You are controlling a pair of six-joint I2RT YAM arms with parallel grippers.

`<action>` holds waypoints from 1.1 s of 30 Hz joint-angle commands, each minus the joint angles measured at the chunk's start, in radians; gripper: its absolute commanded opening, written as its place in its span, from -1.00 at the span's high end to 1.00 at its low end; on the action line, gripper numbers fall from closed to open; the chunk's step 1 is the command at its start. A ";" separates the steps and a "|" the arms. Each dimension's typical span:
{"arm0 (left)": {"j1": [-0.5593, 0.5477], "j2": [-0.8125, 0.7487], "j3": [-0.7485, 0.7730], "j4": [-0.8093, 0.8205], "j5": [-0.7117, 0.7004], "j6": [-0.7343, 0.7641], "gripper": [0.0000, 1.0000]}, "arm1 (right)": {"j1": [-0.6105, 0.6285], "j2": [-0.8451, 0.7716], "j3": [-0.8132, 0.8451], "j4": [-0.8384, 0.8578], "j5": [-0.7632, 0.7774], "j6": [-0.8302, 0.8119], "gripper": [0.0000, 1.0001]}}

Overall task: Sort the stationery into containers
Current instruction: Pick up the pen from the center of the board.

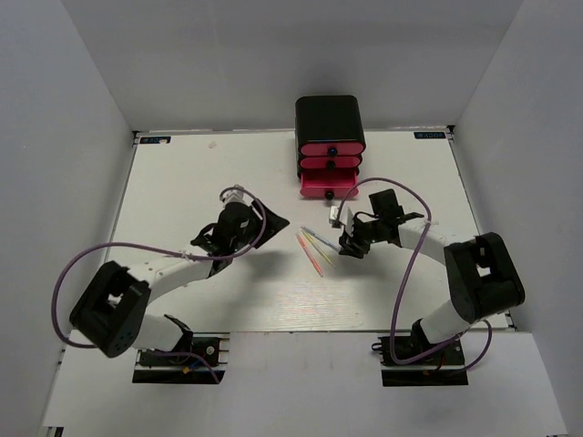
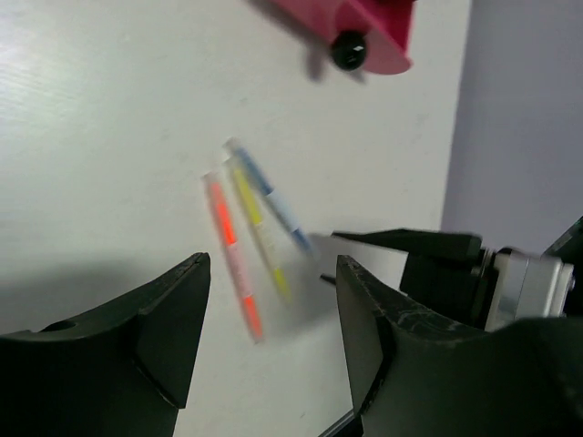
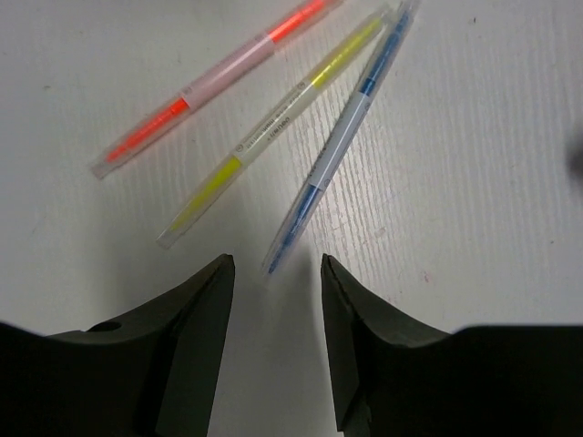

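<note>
Three thin pens lie side by side on the white table [image 1: 182,182]: an orange-pink pen [image 3: 219,77], a yellow pen [image 3: 273,123] and a blue pen [image 3: 337,137]. In the top view they lie at mid-table [image 1: 315,246]. My right gripper [image 3: 276,264] is open just above them, with the blue pen's near tip between its fingertips. My left gripper [image 2: 271,264] is open and empty, off to the pens' left [image 1: 273,221]. The black cabinet [image 1: 330,118] holds three pink drawers. The bottom drawer [image 1: 326,187] is pulled out.
The open drawer and its black knob [image 2: 349,50] show at the top of the left wrist view, beyond the pens [image 2: 246,237]. The right gripper [image 2: 410,250] shows there beside the pens. White walls close in the table on three sides.
</note>
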 commanded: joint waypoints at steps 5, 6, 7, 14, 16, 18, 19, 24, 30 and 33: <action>-0.009 -0.214 -0.124 -0.225 -0.096 0.019 -0.35 | 0.066 0.082 0.067 0.085 0.160 0.107 0.02; -0.009 -0.229 -0.124 -0.242 -0.107 0.007 -0.37 | 0.073 0.089 0.073 0.093 0.174 0.121 0.02; -0.009 -0.252 -0.134 -0.261 -0.107 0.007 -0.37 | 0.091 0.109 0.083 0.091 0.203 0.127 0.02; -0.009 -0.283 -0.125 -0.410 -0.116 0.007 -0.37 | 0.137 0.168 0.143 0.076 0.288 0.179 0.16; -0.009 -0.257 -0.116 -0.449 -0.107 0.007 -0.37 | 0.143 0.171 0.143 0.076 0.308 0.173 0.28; -0.009 -0.233 -0.092 -0.488 -0.096 0.007 -0.37 | 0.149 0.172 0.137 0.070 0.318 0.173 0.40; -0.009 -0.205 -0.072 -0.504 -0.096 0.007 -0.37 | 0.149 0.175 0.137 0.068 0.323 0.173 0.45; -0.009 -0.136 -0.021 -0.544 -0.066 0.007 -0.37 | 0.149 0.180 0.154 0.070 0.349 0.204 0.84; -0.009 -0.076 0.010 -0.553 -0.017 0.007 -0.37 | 0.134 0.168 0.241 0.061 0.360 0.235 1.00; -0.009 -0.041 0.028 -0.562 0.002 0.007 -0.37 | 0.123 0.151 0.301 0.054 0.357 0.245 1.00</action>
